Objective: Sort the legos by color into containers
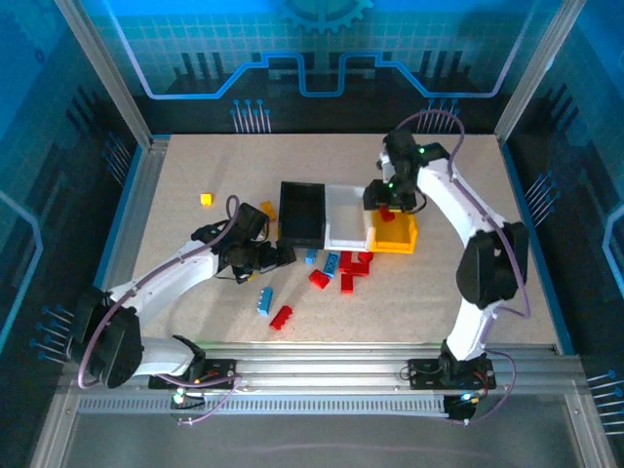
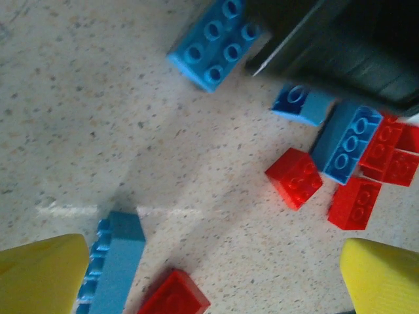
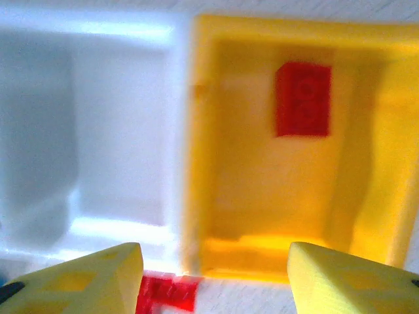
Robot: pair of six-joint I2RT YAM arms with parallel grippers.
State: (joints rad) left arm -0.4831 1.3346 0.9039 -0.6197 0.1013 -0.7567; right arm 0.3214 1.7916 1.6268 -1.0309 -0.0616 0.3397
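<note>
Your red brick lies in the yellow bin, one of three; the white bin sits at its 9 o'clock. The right gripper hangs above, jaws apart, empty. The left gripper, wide open, hovers over four blue bricks.

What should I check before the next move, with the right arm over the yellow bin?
1. Right gripper empty: ok, jaws apart, nothing between them.
2. Red brick inside yellow bin: ok, lying on its floor.
3. Left gripper ready to pick: ok, open above loose bricks.
4. Table sorted: not ok, red and blue loose bricks lie on it.
5. Black bin contents: cannot tell, too dark inside.
</note>
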